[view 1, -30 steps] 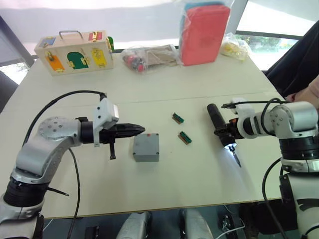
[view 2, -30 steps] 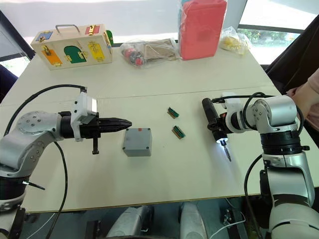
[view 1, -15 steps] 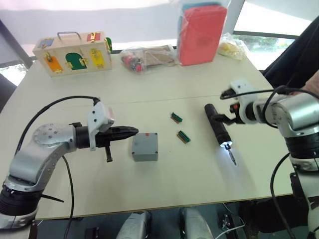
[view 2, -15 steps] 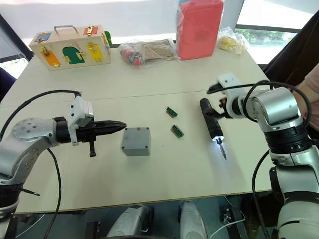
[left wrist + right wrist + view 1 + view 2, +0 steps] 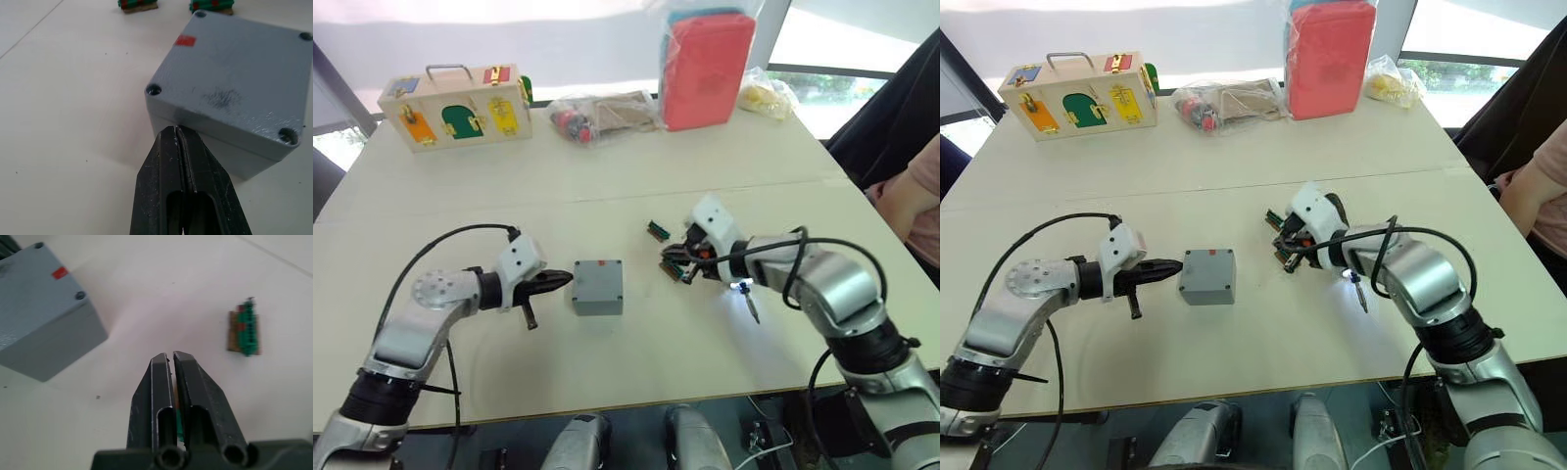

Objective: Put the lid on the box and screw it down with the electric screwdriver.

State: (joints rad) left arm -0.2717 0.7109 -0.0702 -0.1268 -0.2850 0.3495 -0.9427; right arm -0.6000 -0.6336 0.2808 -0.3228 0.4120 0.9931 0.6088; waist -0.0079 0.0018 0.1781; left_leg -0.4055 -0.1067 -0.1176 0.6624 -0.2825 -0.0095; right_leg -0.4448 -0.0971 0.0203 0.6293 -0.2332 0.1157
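Both grippers have their fingers pressed together, empty: left gripper [image 5: 560, 281] just beside the box [image 5: 598, 287], right gripper [image 5: 1285, 242] further off. Lid looks seated. Screwdriver [image 5: 745, 299] lies beyond my right gripper; I've let it go and am moving that gripper, closed, to the box to straighten it between both grippers.

Cream table [image 5: 636, 362] with grey box [image 5: 598, 287], wooden box [image 5: 457, 103], red pack [image 5: 705, 69] (in plastic).

A pale table [image 5: 607, 186] stands before bright windows [image 5: 862, 39].
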